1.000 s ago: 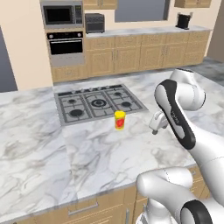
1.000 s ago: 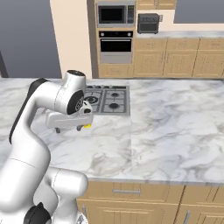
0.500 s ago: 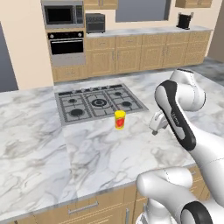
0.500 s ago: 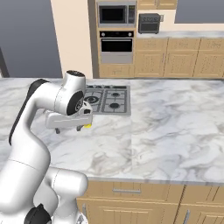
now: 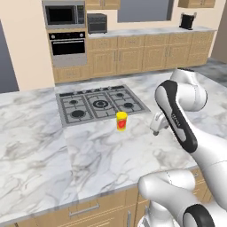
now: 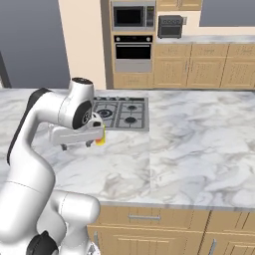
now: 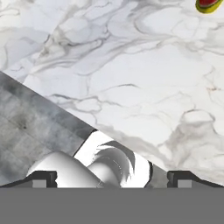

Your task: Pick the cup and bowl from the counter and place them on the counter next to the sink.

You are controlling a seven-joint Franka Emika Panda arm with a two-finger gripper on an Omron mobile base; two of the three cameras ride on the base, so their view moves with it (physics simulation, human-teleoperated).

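Note:
The cup is small and yellow with a red patch. It stands upright on the white marble counter, just in front of the stovetop. My gripper hangs above the counter a short way to the cup's right, pointing down, apart from the cup. In the right base view the hand covers part of the cup, and the gripper sits below the hand. In the hand view the gripper is open with nothing between its tips, and the cup is at the top right corner. The bowl and the sink are out of view.
A grey gas stovetop with black burners lies behind the cup. The counter's near edge and grey floor show in the hand view. Across the aisle stand wooden cabinets with an oven and microwave.

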